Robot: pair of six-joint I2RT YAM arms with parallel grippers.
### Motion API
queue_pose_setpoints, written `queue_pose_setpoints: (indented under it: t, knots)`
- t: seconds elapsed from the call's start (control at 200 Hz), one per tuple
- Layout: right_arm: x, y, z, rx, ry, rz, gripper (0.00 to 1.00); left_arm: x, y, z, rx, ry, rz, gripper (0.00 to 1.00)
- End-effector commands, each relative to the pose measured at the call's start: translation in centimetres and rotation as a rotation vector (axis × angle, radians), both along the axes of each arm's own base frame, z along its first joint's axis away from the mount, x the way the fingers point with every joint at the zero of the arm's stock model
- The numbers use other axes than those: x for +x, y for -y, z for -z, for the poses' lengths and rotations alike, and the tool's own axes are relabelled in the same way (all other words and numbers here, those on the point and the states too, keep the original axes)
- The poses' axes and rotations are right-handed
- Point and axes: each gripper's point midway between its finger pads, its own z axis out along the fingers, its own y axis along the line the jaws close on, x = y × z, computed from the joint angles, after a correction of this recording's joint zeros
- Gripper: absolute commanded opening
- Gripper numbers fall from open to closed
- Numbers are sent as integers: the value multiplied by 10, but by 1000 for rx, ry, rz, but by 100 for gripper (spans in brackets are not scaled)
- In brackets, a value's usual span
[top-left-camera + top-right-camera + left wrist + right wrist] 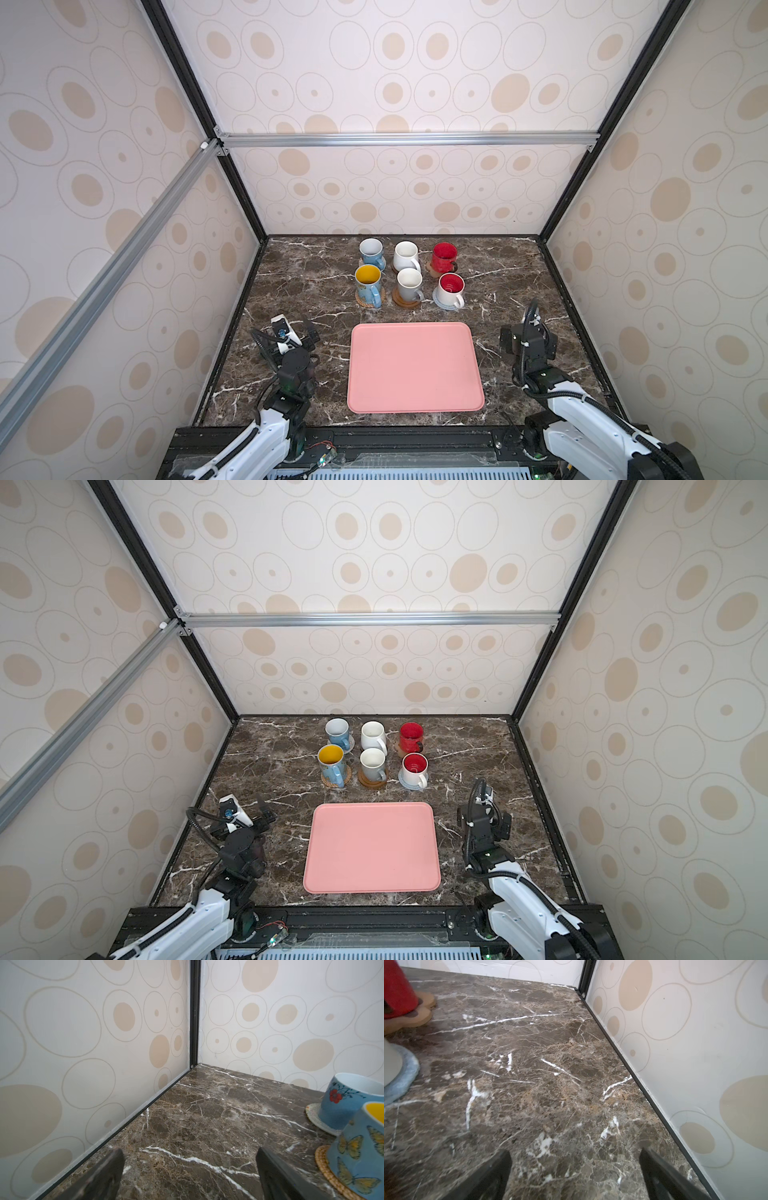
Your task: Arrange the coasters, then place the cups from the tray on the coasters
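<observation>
1. Looks basically done to me. The pink tray (415,365) sits bare at the front of the surface (303,282). All six mugs stand in a tight two-by-three block behind it, each on a coaster.
2. Back row: the blue mug (371,251) on the pale round coaster (313,1114), the back white mug (406,255), and the red mug (444,257) on the paw coaster (423,1012).
3. Front row: the yellow-inside mug (368,284) on the rattan coaster (324,1165), the front white mug (409,284) on a brown disc (407,302), and the red-inside mug (451,289) on the blue-grey coaster (402,1080).
4. The left gripper (190,1159) hangs spread wide with nothing in it, beside the tray's left edge. The right gripper (575,1157) is the same on the right side.
5. What I'd worry about: the mugs are packed close with their handles poking frontward. If an arm goes back in to tidy, a spread finger could clip a handle and shove that mug into its neighbour.
6. The paw coaster sticks out mostly on one side of the red mug, so a small nudge might leave it half off.
7. The back white mug's coaster is nearly hidden, so I can't tell how centred it is.
</observation>
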Motion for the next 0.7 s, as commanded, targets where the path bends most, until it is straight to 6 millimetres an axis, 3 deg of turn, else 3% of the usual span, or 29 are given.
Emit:
queue_pose_setpoints:
  t: [0.0,0.21,0.38,0.54,0.64,0.695]
  knots:
    - [24,-2,-13,69,75,-20,100,12,7,-1,27,5,79,100]
    - [62,-9,-1,89,-13,-81,100,29,-14,-5,-74,110,79,100]
    - [88,-8,-5,91,34,-84,100,67,0,4,-57,3,207,100]
    - [100,-2,-8,126,96,-71,100,91,6,13,-59,-73,246,100]
    - [99,6,-2,126,184,-61,100,92,8,14,-62,-79,272,100]
    - [101,-3,-2,137,166,-110,100,90,6,13,-67,-68,260,100]
